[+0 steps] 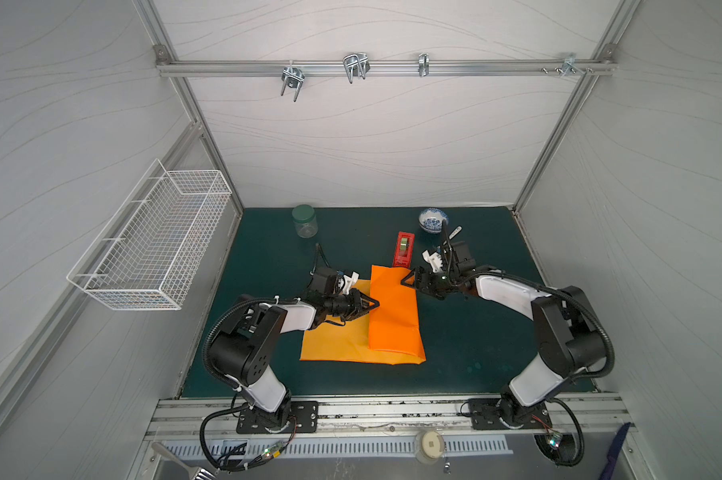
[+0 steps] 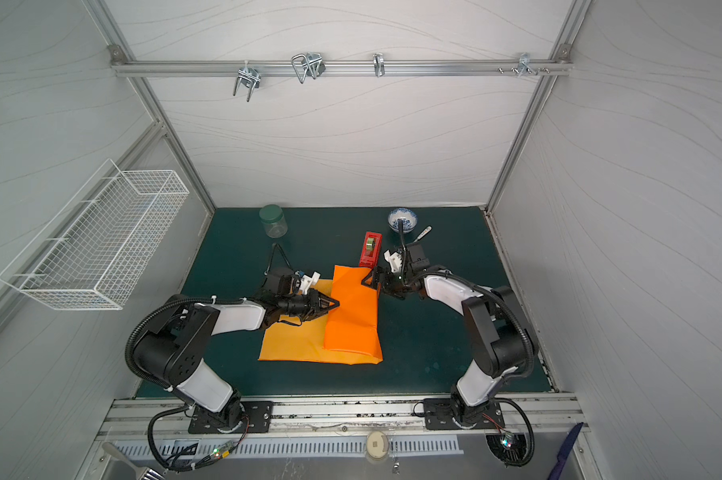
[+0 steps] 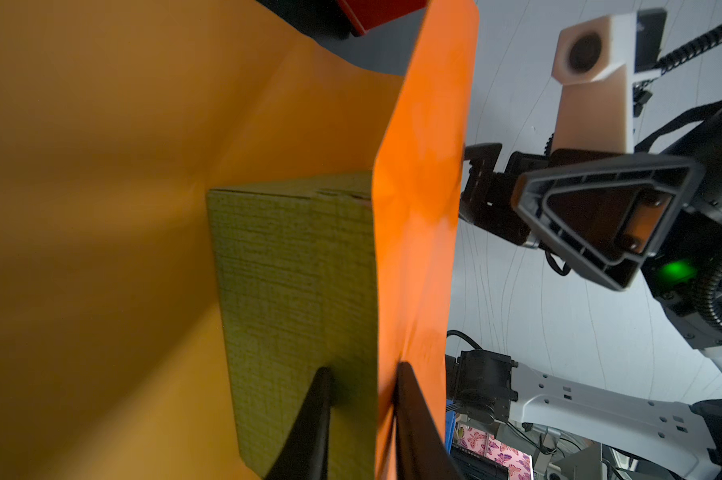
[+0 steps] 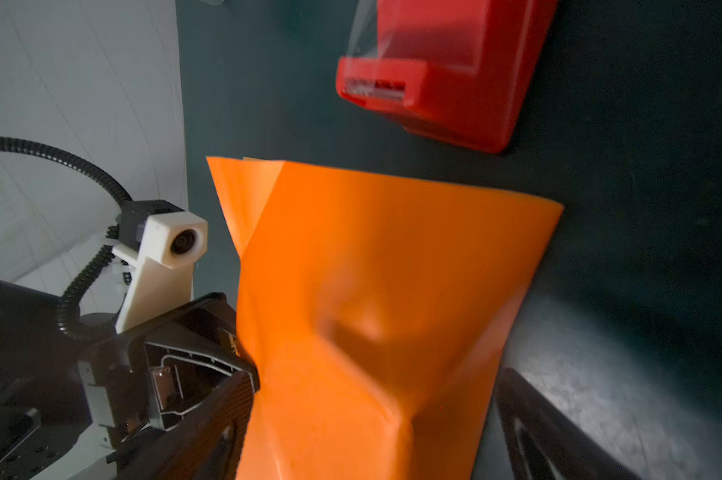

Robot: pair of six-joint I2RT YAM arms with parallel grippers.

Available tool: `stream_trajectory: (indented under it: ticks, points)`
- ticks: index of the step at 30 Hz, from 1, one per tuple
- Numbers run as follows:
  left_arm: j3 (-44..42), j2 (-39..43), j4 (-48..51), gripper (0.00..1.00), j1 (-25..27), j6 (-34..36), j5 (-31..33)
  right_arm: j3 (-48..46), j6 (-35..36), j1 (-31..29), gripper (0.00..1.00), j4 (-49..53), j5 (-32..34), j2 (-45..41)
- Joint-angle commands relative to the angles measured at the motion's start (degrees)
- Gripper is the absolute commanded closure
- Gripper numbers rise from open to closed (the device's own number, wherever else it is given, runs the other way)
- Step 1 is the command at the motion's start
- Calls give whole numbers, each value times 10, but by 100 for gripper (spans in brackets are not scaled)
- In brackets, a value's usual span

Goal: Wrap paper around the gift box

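The orange paper point(image 1: 392, 320) point(image 2: 351, 320) lies on the green mat with its right part folded up and over the gift box. That box is hidden under the paper in both top views. In the left wrist view the olive gift box point(image 3: 293, 266) shows inside the fold. My left gripper point(image 1: 376, 305) point(image 3: 363, 370) is partly open, with one finger on the box's side and the other outside the paper flap point(image 3: 417, 208). My right gripper point(image 1: 407, 278) point(image 4: 376, 374) stands open at the fold's far right corner, its fingers wide on either side of the paper point(image 4: 392, 249).
A red tape dispenser point(image 1: 403, 248) point(image 4: 442, 70) lies just behind the paper. A green-lidded jar point(image 1: 304, 221) stands at the back left and a blue-and-white bowl point(image 1: 433, 219) at the back right. A wire basket point(image 1: 151, 237) hangs on the left wall.
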State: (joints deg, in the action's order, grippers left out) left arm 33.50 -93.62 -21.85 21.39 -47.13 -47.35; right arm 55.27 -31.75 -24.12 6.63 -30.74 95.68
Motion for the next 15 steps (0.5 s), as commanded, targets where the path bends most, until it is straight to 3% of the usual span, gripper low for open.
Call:
stream_trajectory:
  ticks: [1,8,15]
  points:
    - [-25,-38,116,100,5,4,91,34,5,3,8,-14,-24,41]
    - [-25,-39,116,100,5,5,89,82,-2,3,9,-34,-35,79]
    - [-24,-38,118,100,5,6,89,92,35,11,8,24,23,56]
